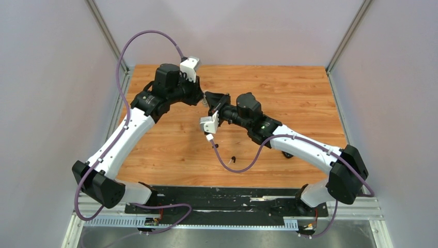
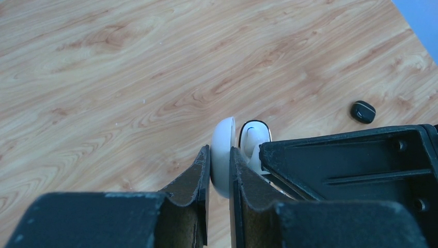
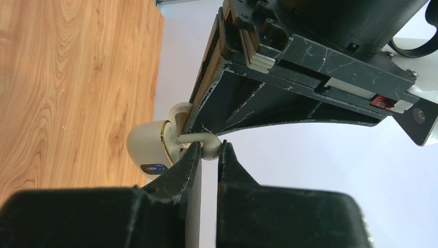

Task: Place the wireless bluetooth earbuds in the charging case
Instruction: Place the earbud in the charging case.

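My left gripper is shut on the raised lid of the white charging case, holding it above the wooden table. The case's open body sits just right of the lid. In the right wrist view the case shows a blue lit display. My right gripper is shut on a white earbud at the case's opening. In the top view both grippers meet at mid-table, left and right. A black earbud lies on the table, also in the top view.
The wooden table is walled by pale panels at the back and sides. A small dark piece lies under the right forearm. A purple cable hangs from the right wrist over the near table.
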Controlling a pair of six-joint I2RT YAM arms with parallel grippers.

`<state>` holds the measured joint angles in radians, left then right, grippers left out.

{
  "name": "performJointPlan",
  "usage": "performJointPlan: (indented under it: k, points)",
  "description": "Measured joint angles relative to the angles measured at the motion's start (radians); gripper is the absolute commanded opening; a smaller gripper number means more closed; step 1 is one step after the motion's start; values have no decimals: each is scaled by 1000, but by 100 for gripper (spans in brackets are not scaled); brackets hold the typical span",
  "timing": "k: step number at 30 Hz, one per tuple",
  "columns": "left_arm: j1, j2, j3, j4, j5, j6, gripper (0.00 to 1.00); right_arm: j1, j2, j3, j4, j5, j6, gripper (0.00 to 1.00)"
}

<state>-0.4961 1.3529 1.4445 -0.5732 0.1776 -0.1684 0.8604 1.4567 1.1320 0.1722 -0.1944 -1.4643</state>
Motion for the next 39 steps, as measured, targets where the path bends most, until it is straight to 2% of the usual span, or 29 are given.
performJointPlan:
  k: [14, 31, 36, 39]
  points:
    - [0, -5, -13, 17, 5, 14, 0, 0, -27, -6, -51, -35, 1, 0]
    - [1, -6, -34, 42, 82, 26, 0, -4, -43, -6, -89, -82, 4, 0]
    - [1, -7, -35, 45, 87, 41, 0, -7, -47, -6, -122, -80, -2, 3]
    - [0, -8, -35, 40, 91, 55, 0, -11, -50, -5, -138, -83, -6, 10]
